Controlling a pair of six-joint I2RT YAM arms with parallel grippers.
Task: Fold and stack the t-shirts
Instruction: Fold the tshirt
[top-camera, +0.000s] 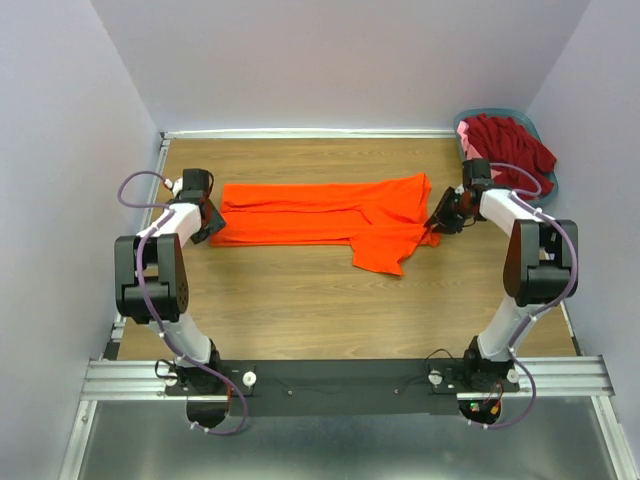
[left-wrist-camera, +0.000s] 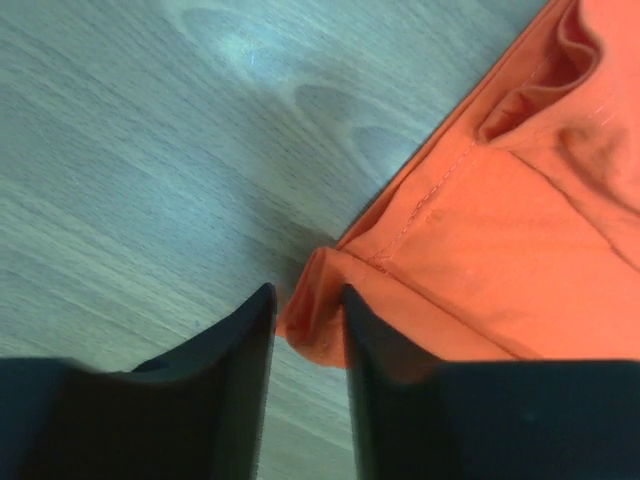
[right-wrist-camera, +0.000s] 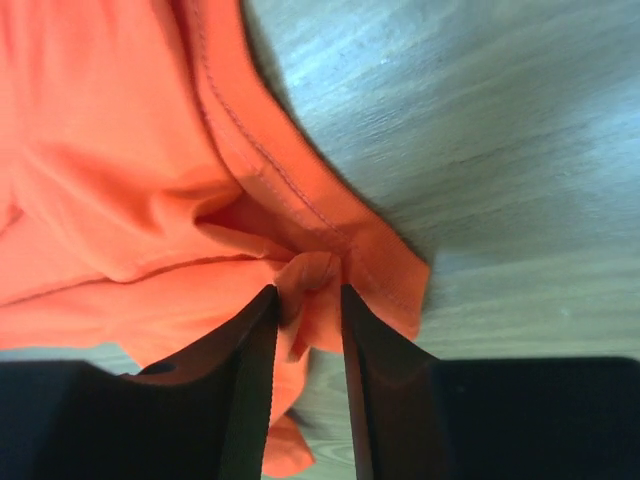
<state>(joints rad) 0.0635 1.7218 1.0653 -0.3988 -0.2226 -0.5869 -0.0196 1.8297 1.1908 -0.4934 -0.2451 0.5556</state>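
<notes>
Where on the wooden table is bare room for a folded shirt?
Free: the wide strip between the bright orange fabric t-shirt and the black base rail; a narrower one behind it. Crowded: the far right corner, with the grey-blue plastic basket of dark red shirts.

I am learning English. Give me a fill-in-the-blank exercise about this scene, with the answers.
The shirt spread on the table is ___. The basket stands at the table's far ___ corner. The heap in the basket is dark ___. The left gripper is at the shirt's ___ end.
Answers: orange, right, red, left.
</notes>
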